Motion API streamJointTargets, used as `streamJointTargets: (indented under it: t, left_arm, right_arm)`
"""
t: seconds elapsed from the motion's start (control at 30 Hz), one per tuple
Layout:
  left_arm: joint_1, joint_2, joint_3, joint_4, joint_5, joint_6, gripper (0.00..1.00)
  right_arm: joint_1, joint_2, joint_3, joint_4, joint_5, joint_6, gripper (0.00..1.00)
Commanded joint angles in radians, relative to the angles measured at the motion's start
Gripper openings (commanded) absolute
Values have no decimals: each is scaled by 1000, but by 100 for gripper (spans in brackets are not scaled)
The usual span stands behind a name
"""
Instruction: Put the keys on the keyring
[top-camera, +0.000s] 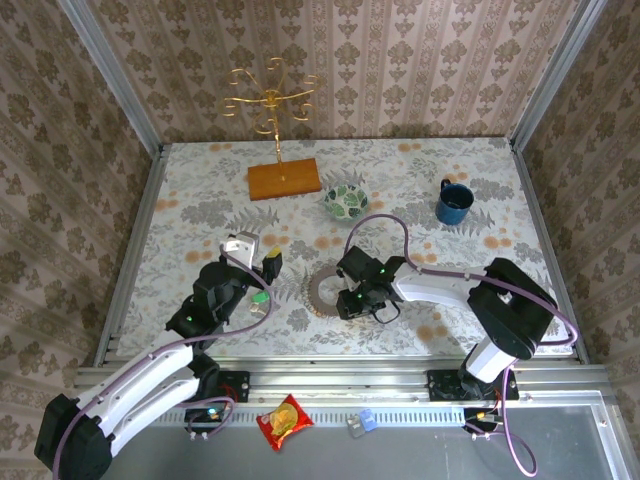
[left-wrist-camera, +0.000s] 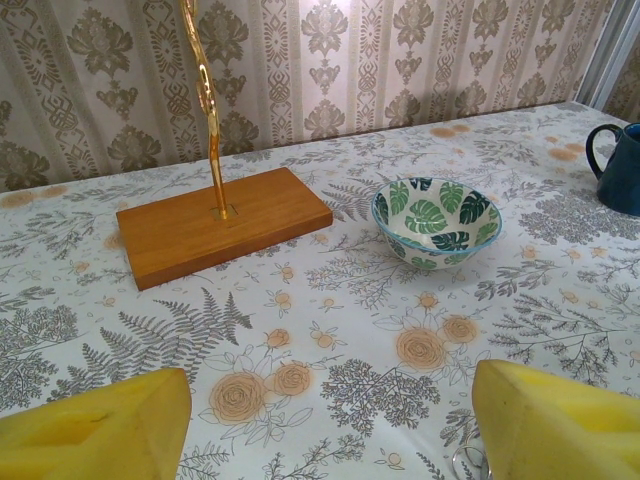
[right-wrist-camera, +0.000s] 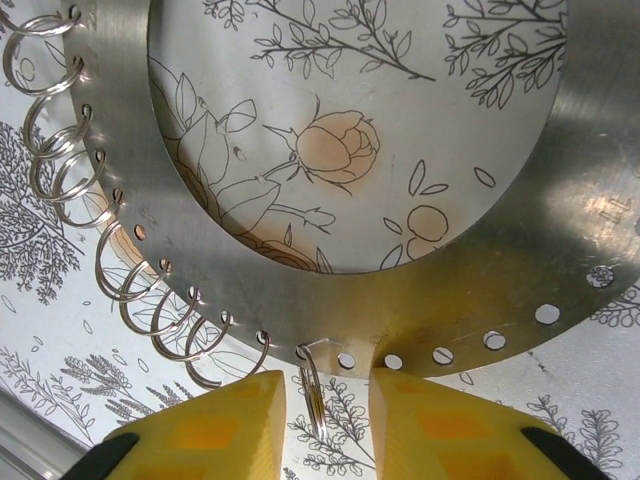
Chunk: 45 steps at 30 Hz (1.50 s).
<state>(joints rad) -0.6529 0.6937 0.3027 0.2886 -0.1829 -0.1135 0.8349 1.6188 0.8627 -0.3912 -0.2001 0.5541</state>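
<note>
The keyring (right-wrist-camera: 520, 280) is a wide flat grey metal ring lying on the cloth, with small holes along its rim and several wire split rings (right-wrist-camera: 150, 290) hooked through them. In the top view the keyring (top-camera: 322, 290) lies mid-table. My right gripper (right-wrist-camera: 327, 420) is at its near rim, the jaws a narrow gap apart, with one upright split ring (right-wrist-camera: 313, 395) between them, close to the left finger. My left gripper (top-camera: 267, 282) hovers left of the keyring, open and empty (left-wrist-camera: 330, 430). A small green piece, apparently a key's head (top-camera: 259, 298), lies by its lower finger. A wire ring (left-wrist-camera: 470, 462) shows beside the right finger.
A green-and-white leaf bowl (left-wrist-camera: 437, 220), a wooden base (left-wrist-camera: 220, 225) with a gold stand (left-wrist-camera: 205, 100) and a blue mug (top-camera: 453, 203) stand farther back. A red snack packet (top-camera: 285, 421) and a small blue-grey object (top-camera: 362, 421) lie on the near ledge.
</note>
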Motion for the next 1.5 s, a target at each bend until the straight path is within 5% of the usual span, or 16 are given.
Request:
streamJointTargets:
  t: [0.0, 0.57, 1.0, 1.3, 1.47]
  left_arm:
    - [2, -11, -14, 21, 10, -21, 75]
    - [2, -10, -10, 12, 20, -18, 74]
    - [2, -11, -14, 9, 24, -17, 74]
    - [2, -12, -13, -2, 26, -13, 74]
    - [2, -22, 4, -41, 29, 21, 74]
  right_arm:
    - [1, 19, -4, -12, -28, -3, 25]
    - [1, 37, 13, -14, -53, -16, 14]
    - [3, 36, 31, -20, -41, -18, 17]
    - [3, 15, 27, -24, -27, -30, 0]
    - [5, -42, 12, -22, 11, -101, 0]
